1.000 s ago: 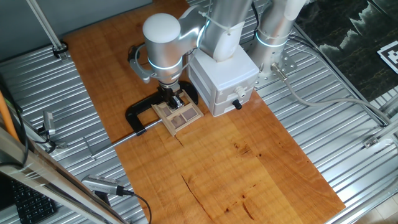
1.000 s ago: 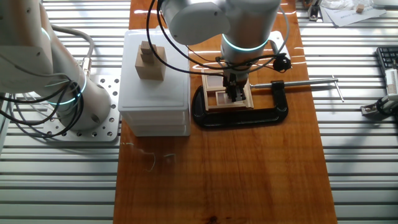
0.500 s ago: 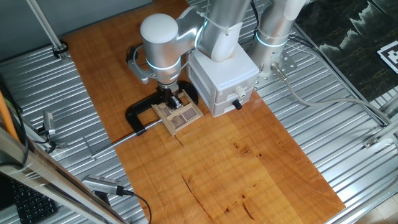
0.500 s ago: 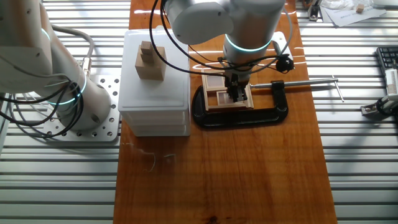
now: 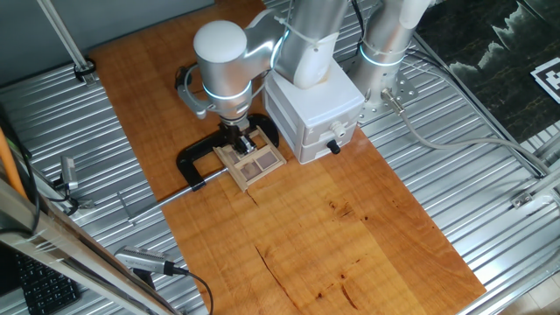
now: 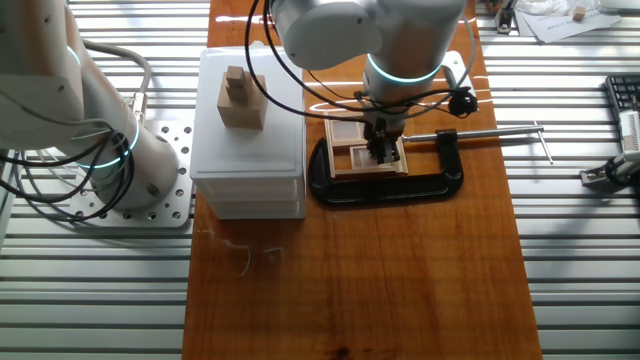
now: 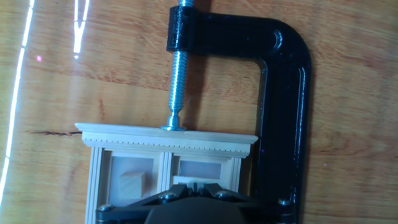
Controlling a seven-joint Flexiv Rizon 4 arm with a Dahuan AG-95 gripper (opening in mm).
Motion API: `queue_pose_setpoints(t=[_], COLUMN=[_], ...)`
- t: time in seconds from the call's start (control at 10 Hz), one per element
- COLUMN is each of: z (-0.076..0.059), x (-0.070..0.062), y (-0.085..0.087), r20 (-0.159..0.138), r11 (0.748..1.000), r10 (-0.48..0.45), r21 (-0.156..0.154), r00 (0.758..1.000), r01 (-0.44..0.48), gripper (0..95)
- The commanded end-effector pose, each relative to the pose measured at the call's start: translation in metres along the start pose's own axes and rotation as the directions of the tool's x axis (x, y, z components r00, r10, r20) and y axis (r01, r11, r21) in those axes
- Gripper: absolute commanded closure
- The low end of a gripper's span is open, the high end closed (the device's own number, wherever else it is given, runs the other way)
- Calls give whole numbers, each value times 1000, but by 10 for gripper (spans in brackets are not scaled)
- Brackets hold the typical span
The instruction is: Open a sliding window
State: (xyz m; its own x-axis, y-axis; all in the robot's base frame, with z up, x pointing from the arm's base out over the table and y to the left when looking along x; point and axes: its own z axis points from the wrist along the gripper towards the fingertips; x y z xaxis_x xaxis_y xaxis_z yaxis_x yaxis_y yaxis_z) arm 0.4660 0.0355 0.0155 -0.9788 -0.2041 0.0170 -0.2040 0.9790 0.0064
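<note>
The sliding window (image 5: 254,160) is a small light-wood frame with brown panes, lying flat on the wooden board and held in a black C-clamp (image 5: 194,163). My gripper (image 5: 242,140) points straight down onto its far half, fingertips touching it. In the other fixed view the gripper (image 6: 383,150) stands on the right part of the window (image 6: 352,156). In the hand view the fingertips (image 7: 194,185) are closed together over the right-hand pane, below the window's moulded top rail (image 7: 166,138). A small wood block (image 7: 132,185) shows in the left pane.
A white drawer box (image 5: 315,109) with a black knob (image 5: 333,146) stands right beside the window, with wooden blocks (image 6: 240,100) on top. The clamp's screw (image 7: 176,81) presses the frame's top rail and its rod (image 6: 495,129) sticks out sideways. Ribbed metal table surrounds the board.
The gripper has crept a little toward the clamp-screw side of the window, fingers still down on it. The frame and clamp have not moved.
</note>
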Motion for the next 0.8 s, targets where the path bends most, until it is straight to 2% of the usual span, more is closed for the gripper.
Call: queue_pose_setpoints(t=[0.1,0.8], z=[0,-1], x=[-2,-9], y=[0,-1], r20=[-3,-9], r11=[1000,1000], r10=[0,-2], r21=[-1,-3], r00=[1000,1000], r01=[0,2], gripper=[950,950])
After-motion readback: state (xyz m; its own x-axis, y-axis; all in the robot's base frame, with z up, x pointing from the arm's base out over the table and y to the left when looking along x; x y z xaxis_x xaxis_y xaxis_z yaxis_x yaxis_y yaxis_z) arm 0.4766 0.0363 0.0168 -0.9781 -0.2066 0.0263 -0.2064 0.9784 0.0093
